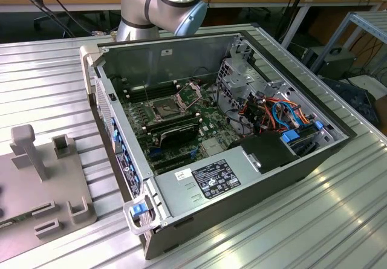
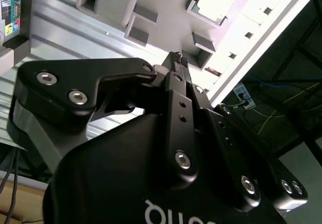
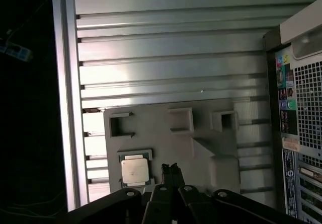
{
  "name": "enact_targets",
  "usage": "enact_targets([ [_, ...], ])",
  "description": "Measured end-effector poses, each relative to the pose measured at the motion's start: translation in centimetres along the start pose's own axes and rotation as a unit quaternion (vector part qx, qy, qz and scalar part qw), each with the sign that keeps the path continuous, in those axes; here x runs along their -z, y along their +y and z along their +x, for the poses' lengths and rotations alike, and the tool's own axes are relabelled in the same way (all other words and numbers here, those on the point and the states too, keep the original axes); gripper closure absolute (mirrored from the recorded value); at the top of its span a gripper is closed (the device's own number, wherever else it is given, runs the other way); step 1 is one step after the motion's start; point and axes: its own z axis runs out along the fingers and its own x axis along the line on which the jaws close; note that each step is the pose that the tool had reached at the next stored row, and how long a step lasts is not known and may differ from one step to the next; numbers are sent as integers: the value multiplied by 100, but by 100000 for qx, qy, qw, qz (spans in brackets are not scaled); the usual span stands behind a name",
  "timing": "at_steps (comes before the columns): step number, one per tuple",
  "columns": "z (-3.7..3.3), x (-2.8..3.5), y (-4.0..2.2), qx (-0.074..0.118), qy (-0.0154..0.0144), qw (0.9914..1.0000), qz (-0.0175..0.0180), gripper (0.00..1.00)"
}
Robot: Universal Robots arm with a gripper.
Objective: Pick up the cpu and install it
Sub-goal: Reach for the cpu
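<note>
While hanging above the grey fixture plate [image 3: 166, 133], clenched on nothing: black gripper [image 3: 171, 171], slim fingers [image 3: 165, 172] pressed tip to tip in both wrist views. Just beside those tips but apart from them, untouched: cpu [image 3: 135, 171], lying flat in a square recess of the plate, dull silver top upward, near the plate's edge on the side of the table's border rail [image 3: 64, 83].

First wrist view: ribbed aluminium table [image 3: 176, 48] beyond the plate and, alongside the plate, the perforated rear panel [image 3: 307, 98] of the computer case, with coloured ports.

Second wrist view: taken from behind the linkage, bolted black finger links large in the foreground, the cpu [image 2: 217, 1] bright and washed out beyond the tips, rectangular pockets of the plate near it.

Exterior view: robot arm [image 1: 160, 3] at 12 o'clock of the open computer case [image 1: 181, 51]; fixture plate [image 1: 66, 187] at 8 o'clock of the case, at the exterior view's left, bearing an upright post [image 1: 27, 148]. Inside the case, on the motherboard [image 1: 208, 121]: cpu socket [image 1: 164, 107], metal frame [image 1: 186, 89] standing open at 1 o'clock of it, long black memory modules [image 1: 175, 130] at 5 o'clock, power supply [image 1: 211, 181] at 6 o'clock, orange and blue cables [image 1: 272, 115] at 3 o'clock.
</note>
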Motion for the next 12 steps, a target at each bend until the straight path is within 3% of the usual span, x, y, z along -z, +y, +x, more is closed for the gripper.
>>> enact_targets([
  [7,21,-157,-114,7,7,100000,45,89],
  [12,33,-205,-170,7,1,100000,108,89],
])
